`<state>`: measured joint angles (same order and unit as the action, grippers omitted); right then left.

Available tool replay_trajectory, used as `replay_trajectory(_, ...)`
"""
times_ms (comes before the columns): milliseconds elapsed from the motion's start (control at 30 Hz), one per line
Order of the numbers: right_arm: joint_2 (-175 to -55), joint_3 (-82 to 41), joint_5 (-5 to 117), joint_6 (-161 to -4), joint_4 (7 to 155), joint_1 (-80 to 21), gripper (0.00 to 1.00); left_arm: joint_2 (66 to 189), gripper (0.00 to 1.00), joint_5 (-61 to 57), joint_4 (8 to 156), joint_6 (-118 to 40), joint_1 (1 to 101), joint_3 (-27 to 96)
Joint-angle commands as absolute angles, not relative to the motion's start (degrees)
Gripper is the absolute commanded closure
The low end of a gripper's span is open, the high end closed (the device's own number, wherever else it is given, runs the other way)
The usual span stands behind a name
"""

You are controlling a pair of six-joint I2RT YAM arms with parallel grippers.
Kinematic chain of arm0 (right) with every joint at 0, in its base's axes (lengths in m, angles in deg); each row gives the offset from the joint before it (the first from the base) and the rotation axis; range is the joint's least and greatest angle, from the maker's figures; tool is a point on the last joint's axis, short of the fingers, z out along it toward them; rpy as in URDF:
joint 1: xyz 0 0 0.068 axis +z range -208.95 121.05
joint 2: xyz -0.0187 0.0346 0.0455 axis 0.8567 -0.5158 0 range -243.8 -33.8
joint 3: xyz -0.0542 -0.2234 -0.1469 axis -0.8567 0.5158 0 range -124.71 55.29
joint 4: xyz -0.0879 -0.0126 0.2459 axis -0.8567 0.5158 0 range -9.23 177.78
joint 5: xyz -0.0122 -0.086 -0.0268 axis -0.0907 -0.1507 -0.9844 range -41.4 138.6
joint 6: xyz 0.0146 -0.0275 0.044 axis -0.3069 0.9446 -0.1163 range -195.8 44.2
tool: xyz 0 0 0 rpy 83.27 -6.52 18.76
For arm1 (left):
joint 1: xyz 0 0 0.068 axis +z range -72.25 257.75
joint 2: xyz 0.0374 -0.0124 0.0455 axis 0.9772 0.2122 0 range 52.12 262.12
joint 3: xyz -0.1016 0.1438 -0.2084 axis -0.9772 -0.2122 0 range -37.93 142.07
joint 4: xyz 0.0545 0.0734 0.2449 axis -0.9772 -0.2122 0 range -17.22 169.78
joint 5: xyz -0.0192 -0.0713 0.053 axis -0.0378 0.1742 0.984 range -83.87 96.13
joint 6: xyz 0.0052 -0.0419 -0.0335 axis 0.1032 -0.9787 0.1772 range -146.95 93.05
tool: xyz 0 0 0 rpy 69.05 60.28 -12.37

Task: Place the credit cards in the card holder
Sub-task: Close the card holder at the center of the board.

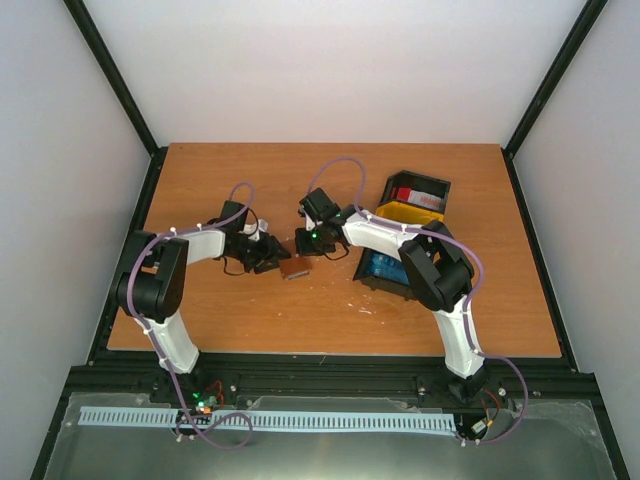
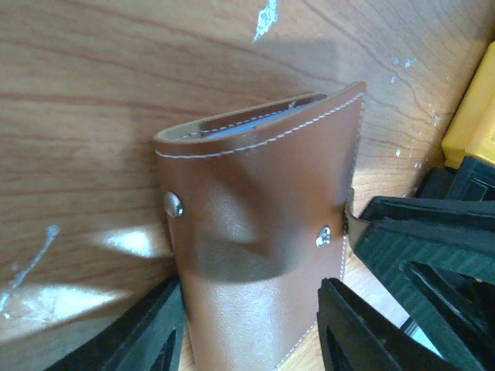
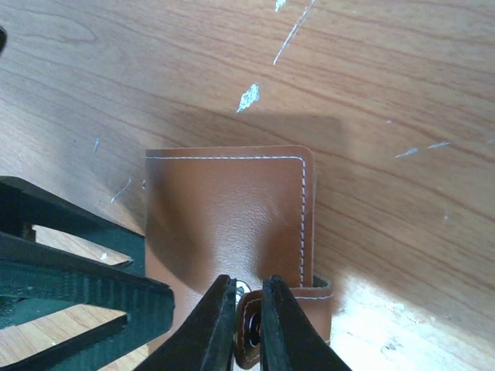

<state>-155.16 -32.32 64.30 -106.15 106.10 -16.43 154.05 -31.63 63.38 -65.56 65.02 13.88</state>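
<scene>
I have the card holder mid-worktop, caught between both arms. My left end effector is clamped across its body, and its mouth points away from those fingers. My right end effector is pinched almost shut on the clasp tab. The credit cards are already inside the card holder, so I judge neither arm needs to fetch them.

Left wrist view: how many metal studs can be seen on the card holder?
2. One stud sits near the left edge of the card holder; the other stud sits lower, near its right edge. Any on the far side are hidden.
</scene>
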Motion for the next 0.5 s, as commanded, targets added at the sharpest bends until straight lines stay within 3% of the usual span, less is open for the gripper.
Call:
replay_trajectory(0,-156.1,-35.7,62.8,-108.3,111.6,-15.8,0.87,157.5,0.51,-24.8,59.8,-66.2,64.0,13.1)
replay_trajectory(233,-155.5,-36.7,63.3,-108.2,114.5,-15.8,0.84,157.4,0.57,-21.9,59.4,-67.1,63.9,12.8)
replay_trajectory(467,-156.0,-36.6,63.3,-108.0,115.5,-15.8,0.94,157.1,0.58,-21.8,59.7,-67.2,63.9,12.2)
